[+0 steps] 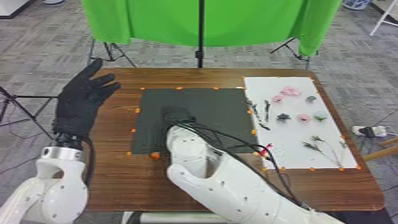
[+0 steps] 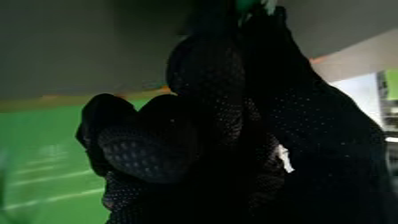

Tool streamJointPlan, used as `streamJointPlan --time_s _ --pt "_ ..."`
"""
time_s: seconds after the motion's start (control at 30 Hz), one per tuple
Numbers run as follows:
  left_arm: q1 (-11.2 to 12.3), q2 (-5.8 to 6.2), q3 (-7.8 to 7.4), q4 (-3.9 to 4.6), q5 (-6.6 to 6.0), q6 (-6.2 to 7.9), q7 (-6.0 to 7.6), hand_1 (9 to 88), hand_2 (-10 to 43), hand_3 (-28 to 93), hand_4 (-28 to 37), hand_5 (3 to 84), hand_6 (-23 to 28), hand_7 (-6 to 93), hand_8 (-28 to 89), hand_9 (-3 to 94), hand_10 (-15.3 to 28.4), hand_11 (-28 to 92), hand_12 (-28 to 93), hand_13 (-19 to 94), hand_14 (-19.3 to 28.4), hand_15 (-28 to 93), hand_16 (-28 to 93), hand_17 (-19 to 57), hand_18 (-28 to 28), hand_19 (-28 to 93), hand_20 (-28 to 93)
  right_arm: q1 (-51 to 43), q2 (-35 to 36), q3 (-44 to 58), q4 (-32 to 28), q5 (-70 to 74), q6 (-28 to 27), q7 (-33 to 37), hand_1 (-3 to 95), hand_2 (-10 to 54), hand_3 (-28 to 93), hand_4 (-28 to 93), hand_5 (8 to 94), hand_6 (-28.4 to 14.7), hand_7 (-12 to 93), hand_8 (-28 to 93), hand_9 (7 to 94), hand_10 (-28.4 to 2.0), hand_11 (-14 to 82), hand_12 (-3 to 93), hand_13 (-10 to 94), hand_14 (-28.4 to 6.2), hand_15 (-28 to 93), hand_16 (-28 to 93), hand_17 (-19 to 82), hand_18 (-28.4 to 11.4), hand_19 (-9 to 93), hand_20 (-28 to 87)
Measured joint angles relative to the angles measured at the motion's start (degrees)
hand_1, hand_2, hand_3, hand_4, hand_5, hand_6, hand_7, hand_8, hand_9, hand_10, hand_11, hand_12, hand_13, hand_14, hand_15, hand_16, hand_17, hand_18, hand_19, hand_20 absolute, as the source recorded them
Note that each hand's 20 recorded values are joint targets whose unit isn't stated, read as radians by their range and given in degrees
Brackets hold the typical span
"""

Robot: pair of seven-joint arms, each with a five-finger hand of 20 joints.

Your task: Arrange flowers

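My left hand point(image 1: 82, 95) is at the left of the table, fingers straight. My right hand point(image 1: 180, 118) is over the dark mat point(image 1: 213, 100) and hard to make out against it. In the right wrist view my right hand point(image 2: 213, 90) has curled fingers, with a small green and white piece point(image 2: 269, 6) held between finger and thumb; its shape is mostly hidden. On the white sheet point(image 1: 266, 85) lie pink flowers point(image 1: 290, 91), a dark green rosette point(image 1: 283, 117), a pale green flower point(image 1: 321, 115), dark twigs point(image 1: 266, 109) and thin sprigs point(image 1: 313, 147).
Orange tape pieces point(image 1: 137, 110) mark the mat's and sheet's edges on the brown table point(image 1: 111, 175). A red item point(image 1: 265, 150) is by the sheet's near left edge, close to my right arm's black cables. Behind the table hangs a green cloth point(image 1: 160, 22) with stands.
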State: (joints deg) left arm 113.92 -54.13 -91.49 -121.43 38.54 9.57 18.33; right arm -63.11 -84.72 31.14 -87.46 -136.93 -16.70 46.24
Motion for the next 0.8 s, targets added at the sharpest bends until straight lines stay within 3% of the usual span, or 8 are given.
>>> streamJointPlan --time_s 0.17,0.33,0.53,0.8 --pt "-0.06 0.17 0.43 0.23 -0.05 0.0 0.81 26.8 8.4 74 -21.1 36.3 8.0 9.4 -8 35.5 19.2 27 13 26 25.6 53 -6 -8.4 25.8 50 17 -0.23 -0.05 -0.56 -0.68 1.54 0.89 -3.44 55.8 -9.5 64 -28 89.5 -0.8 19 5 91.4 -10.5 49.8 22.2 85 -8.4 73 19 48 -22.7 93 54" --pt "-0.08 0.19 0.46 0.25 -0.05 -0.06 0.74 26.9 8.4 74 -20.8 36.3 8.0 9.5 -8 35.6 19.2 27 13 26 25.6 53 -6 -8.4 25.9 50 17 0.21 0.15 -2.42 -0.63 2.29 5.83 -3.08 51.7 -9.5 63 -28 88.9 -1.7 18 5 91.2 -10.7 49.6 22.2 84 -9.1 74 19 48 -23.1 93 55" --pt "0.33 0.27 0.35 0.25 -0.05 -0.07 0.75 27.1 8.4 74 -20.6 36.4 8.0 9.6 -8 35.5 19.3 27 13 26 25.6 53 -6 -8.4 25.8 50 17 0.25 0.13 -2.1 -0.69 3.2 5.12 -1.97 48.6 -9.5 61 -28 86.8 -2.0 16 3 89.9 -10.9 48.6 21.8 83 -9.4 74 19 46 -23.1 93 54" --pt "0.55 0.22 0.27 0.2 0.07 -0.19 0.3 27.1 8.5 74 -20.6 36.4 8.1 9.5 -8 35.5 19.3 27 13 26 25.6 53 -6 -8.4 25.7 50 17 0.19 0.19 -2.08 -0.78 4.26 6.09 -0.88 43.1 -9.5 64 -28 86.2 -2.0 15 -11 89.9 -11.5 46.2 21.0 83 -9.6 73 18 46 -23.2 93 53"
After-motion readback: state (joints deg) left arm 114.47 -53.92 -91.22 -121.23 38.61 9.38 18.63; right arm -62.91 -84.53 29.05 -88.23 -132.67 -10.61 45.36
